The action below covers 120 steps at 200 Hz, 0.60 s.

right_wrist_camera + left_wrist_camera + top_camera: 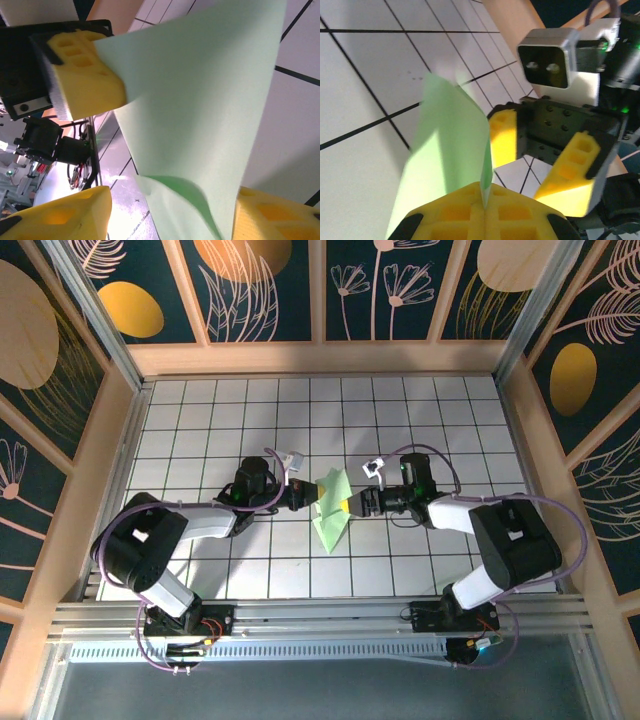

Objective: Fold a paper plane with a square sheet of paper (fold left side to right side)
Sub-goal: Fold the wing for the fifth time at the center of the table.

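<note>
**Green sheet held up between the arms, pinched on one side**

The thin pale green square sheet of paper (331,506) stands lifted and bowed near the middle of the surface, between the two arms. The left jaws are together, clamped on one edge of the sheet, which shows as a thin green line between their yellow foam pads (470,212). The right jaws stand apart, one on either side of the sheet's lower part. I cannot tell whether either touches it.

The sheet looks almost weightless and limp. It curls where unsupported, would crease wherever it is squeezed, and could tear if the arms pull against each other. An edge or corner seems the best hold, gripped flat and a little way in.

The white tiled surface (200,420) is flat, and its black grid lines could serve for squaring a fold. Wood-framed walls (260,290) with dark blue panels, orange discs and pale leaf outlines close it in. An aluminium rail (320,615) runs along the near edge.
</note>
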### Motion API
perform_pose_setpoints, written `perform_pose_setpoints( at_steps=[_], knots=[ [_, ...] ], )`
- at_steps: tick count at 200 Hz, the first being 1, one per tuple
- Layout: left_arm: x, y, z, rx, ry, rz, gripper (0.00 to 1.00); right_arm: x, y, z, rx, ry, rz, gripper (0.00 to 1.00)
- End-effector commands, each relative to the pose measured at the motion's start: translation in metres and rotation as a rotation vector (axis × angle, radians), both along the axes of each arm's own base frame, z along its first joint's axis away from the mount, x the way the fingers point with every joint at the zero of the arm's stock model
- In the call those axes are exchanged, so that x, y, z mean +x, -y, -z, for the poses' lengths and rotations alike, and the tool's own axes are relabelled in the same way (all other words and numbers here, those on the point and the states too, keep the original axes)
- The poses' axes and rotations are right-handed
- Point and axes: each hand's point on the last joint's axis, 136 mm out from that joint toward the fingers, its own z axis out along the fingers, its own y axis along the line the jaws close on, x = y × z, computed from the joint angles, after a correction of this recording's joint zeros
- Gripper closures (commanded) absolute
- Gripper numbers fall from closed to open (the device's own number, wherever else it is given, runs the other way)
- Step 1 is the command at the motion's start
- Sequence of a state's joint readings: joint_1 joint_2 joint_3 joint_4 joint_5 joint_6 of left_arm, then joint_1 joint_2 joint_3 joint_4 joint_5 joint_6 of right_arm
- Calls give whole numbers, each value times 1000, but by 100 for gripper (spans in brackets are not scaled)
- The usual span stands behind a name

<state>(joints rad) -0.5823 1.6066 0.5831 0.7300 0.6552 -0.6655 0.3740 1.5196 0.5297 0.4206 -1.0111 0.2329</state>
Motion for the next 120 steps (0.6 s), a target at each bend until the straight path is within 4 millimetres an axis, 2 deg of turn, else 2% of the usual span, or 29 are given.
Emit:
perform_pose_setpoints(
  at_steps=[1, 90, 106, 120],
  knots=[
    [8, -2, 2, 14, 19, -15, 100, 11, 3, -16, -9, 69, 14, 42],
    [-1, -1, 14, 10, -9, 20, 100, 36, -1, -17, -43, 74, 38, 60],
    [0, -2, 17, 16, -10, 9, 100, 40, -1, -14, -61, 68, 53, 67],
    [1, -3, 18, 21, -10, -1, 98, 44, 0, -10, -79, 55, 71, 77]
  ],
)
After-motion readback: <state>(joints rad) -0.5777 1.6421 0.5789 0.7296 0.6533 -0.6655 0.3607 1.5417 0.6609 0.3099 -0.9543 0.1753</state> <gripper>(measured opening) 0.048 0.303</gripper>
